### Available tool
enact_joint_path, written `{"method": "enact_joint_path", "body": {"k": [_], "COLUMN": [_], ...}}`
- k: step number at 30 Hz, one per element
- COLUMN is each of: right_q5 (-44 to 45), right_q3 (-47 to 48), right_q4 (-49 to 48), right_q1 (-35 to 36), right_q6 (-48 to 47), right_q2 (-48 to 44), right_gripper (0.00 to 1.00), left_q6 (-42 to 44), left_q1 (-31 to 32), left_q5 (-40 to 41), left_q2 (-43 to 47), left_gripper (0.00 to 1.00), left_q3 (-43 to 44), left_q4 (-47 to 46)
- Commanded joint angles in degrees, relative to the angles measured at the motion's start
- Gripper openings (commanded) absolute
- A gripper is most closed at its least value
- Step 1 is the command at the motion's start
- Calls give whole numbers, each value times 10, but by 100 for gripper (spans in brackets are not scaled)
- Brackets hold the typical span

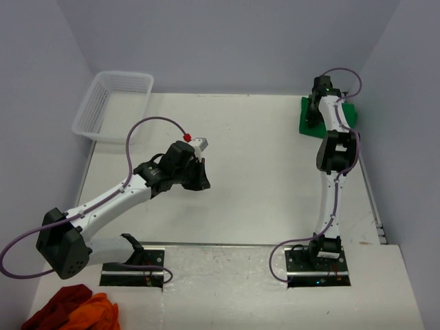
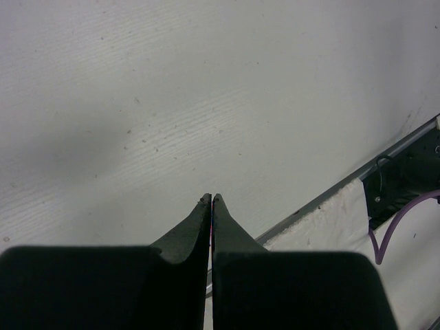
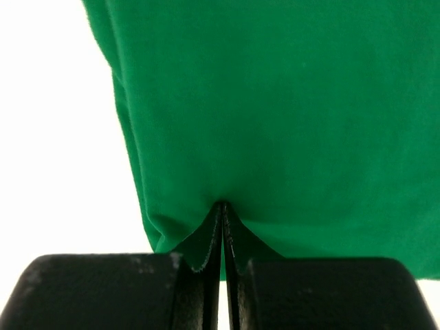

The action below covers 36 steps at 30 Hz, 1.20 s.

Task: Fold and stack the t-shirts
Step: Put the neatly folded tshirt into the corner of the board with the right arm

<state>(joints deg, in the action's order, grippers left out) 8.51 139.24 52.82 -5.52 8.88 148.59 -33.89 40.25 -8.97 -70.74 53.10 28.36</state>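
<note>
A folded green t-shirt (image 1: 348,112) lies at the far right corner of the table, partly hidden under my right arm. It fills most of the right wrist view (image 3: 275,103). My right gripper (image 1: 311,119) is shut, and its tips (image 3: 221,205) pinch a small pucker of the green cloth near the shirt's near edge. My left gripper (image 1: 199,177) is shut and empty, held over bare white table left of centre; its closed tips show in the left wrist view (image 2: 212,198). A red and orange heap of t-shirts (image 1: 72,309) lies off the table at the bottom left.
A white mesh basket (image 1: 113,103) stands at the far left corner. The white table (image 1: 261,172) has a metal front edge (image 2: 323,199), with the arm mounts in front of it. Grey walls close in at the back and both sides.
</note>
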Motion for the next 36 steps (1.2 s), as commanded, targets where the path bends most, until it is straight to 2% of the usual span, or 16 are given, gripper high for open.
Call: {"method": "enact_joint_path", "body": {"k": [1, 12, 29, 33, 34, 36], "right_q5": [33, 72, 113, 93, 85, 77], "right_q3": [-6, -5, -49, -131, -147, -187], "right_q4": [38, 119, 70, -17, -33, -72], "right_q1": [2, -12, -12, -7, -5, 0], "right_q6": [24, 76, 86, 74, 70, 61], "right_q2": [-43, -52, -113, -181, -198, -238], "right_gripper": [2, 5, 1, 19, 36, 50], "left_q6": [-8, -6, -2, -1, -1, -1], "left_q1": [5, 5, 5, 5, 5, 5], "left_q5": [-6, -7, -12, -9, -8, -3], "left_q2": [17, 31, 28, 29, 30, 28], "left_gripper": [0, 0, 0, 0, 0, 0], "left_q3": [-4, -12, -25, -27, -28, -31], "left_q4": [-10, -8, -11, -12, -14, -16]}}
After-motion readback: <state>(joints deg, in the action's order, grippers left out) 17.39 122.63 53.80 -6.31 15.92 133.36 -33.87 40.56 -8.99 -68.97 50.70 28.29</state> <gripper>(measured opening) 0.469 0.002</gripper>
